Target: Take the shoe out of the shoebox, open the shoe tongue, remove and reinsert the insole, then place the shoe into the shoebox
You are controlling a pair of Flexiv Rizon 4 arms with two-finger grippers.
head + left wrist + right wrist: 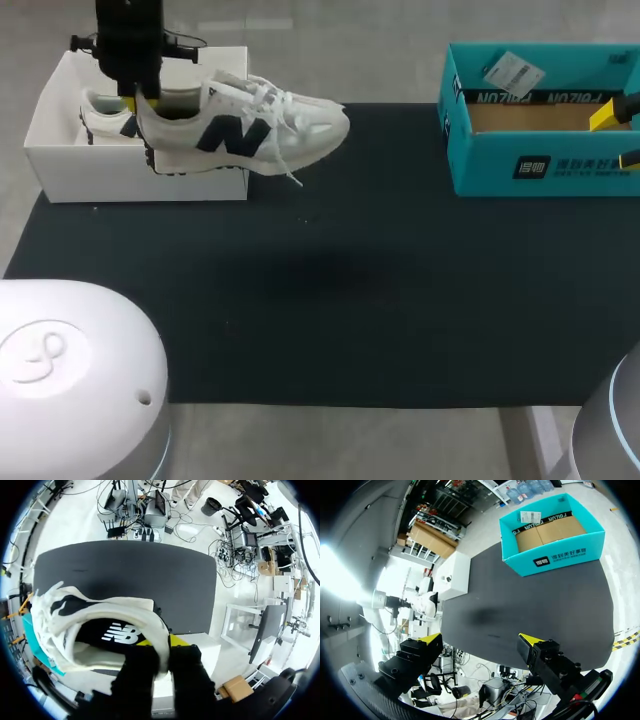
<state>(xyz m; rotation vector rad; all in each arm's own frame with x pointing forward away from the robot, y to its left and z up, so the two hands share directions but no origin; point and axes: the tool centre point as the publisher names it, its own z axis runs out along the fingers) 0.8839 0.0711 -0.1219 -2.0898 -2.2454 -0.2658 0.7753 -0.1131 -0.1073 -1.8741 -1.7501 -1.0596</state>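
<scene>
Left gripper (pixel 162 647), closed to a narrow gap, pinches the heel collar of the white shoe (pixel 250 130) from inside and outside; the shoe is sole-down, heel over the white shoebox (pixel 60 165), its long axis across the table, toe pointing toward the teal box (pixel 530 165) and overhanging the black mat (pixel 350 280); right gripper (pixel 481 640) is spread wide, holding nothing, over the teal box's right end.

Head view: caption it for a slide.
Left gripper holds the white shoe by its heel over the white shoebox; teal box at right.
</scene>
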